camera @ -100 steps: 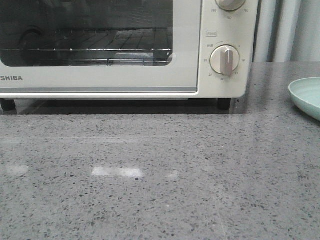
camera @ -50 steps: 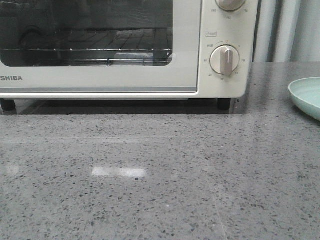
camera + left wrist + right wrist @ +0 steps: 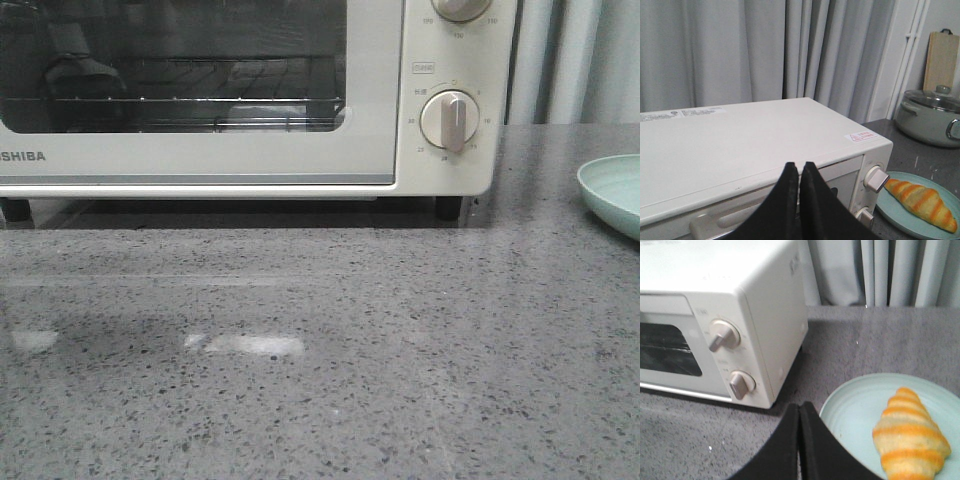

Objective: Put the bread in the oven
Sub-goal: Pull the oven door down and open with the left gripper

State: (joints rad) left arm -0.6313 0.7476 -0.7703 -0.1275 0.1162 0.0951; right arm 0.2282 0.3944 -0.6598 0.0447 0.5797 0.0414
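The bread [image 3: 910, 440] lies on a pale green plate [image 3: 855, 410] on the counter [image 3: 330, 350], beside the dial side of the oven [image 3: 380, 120], whose door is closed. The left tool [image 3: 800, 175] is in front of the oven, the right tool [image 3: 799, 417] near the plate; both are pressed together, holding nothing.

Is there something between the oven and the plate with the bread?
No. In the right wrist view only bare grey countertop lies between the oven and the plate holding the bread.
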